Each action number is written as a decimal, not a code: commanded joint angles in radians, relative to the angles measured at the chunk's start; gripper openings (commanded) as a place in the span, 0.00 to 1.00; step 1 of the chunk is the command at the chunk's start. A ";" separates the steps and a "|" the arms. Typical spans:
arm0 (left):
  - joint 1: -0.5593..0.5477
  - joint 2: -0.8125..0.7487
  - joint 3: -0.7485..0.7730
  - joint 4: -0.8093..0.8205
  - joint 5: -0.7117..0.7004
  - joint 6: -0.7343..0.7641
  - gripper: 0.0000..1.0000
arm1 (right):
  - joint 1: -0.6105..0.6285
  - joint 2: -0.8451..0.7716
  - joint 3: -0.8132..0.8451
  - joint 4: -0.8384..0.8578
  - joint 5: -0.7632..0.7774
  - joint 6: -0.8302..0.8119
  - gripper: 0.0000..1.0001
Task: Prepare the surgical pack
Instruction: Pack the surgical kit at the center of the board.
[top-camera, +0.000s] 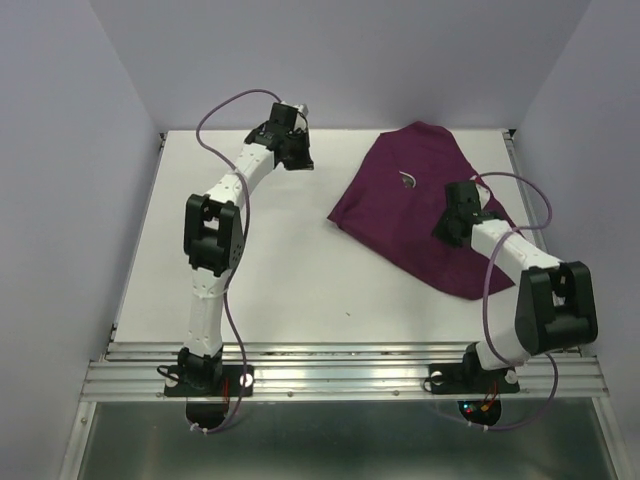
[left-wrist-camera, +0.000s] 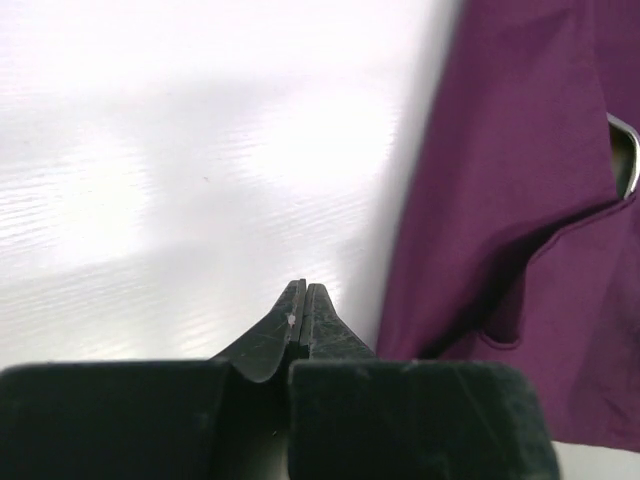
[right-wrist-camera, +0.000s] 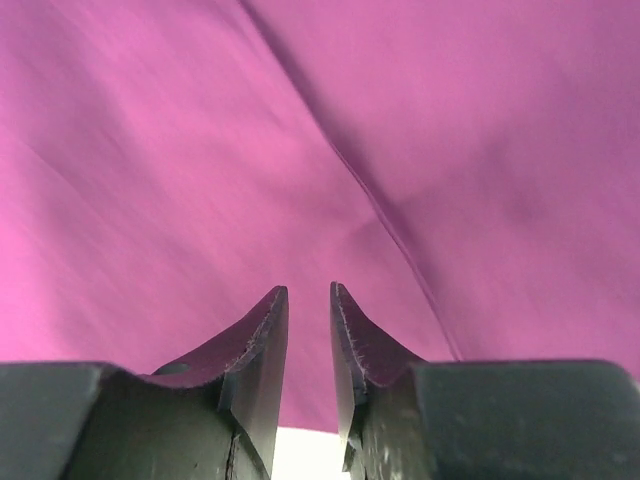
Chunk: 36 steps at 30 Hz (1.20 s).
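Observation:
The dark-purple cloth (top-camera: 420, 215) lies bunched at the back right of the white table (top-camera: 270, 260). A curved silver instrument loop (top-camera: 408, 180) shows through a fold in it. The loop also shows at the right edge of the left wrist view (left-wrist-camera: 626, 152), beside the cloth (left-wrist-camera: 510, 200). My left gripper (top-camera: 298, 158) is shut and empty over bare table, left of the cloth (left-wrist-camera: 303, 290). My right gripper (top-camera: 452, 216) hovers over the cloth's right part, jaws narrowly open with nothing between them (right-wrist-camera: 308, 292). The cloth (right-wrist-camera: 320, 140) fills that view. Tray, gauze and packets are out of view.
Lilac walls (top-camera: 340, 60) close in the table at the back and both sides. A metal rail (top-camera: 340, 375) runs along the near edge where both arm bases are bolted. Purple cables loop off each arm.

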 joint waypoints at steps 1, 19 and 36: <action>0.011 0.019 0.010 0.015 -0.007 -0.021 0.00 | -0.003 0.131 0.157 0.075 -0.002 -0.057 0.29; -0.109 0.280 0.205 0.044 0.099 -0.003 0.00 | -0.003 0.447 0.331 0.168 -0.166 -0.005 0.29; -0.218 0.162 -0.020 0.131 0.112 -0.014 0.00 | -0.003 0.473 0.305 0.193 -0.206 -0.019 0.28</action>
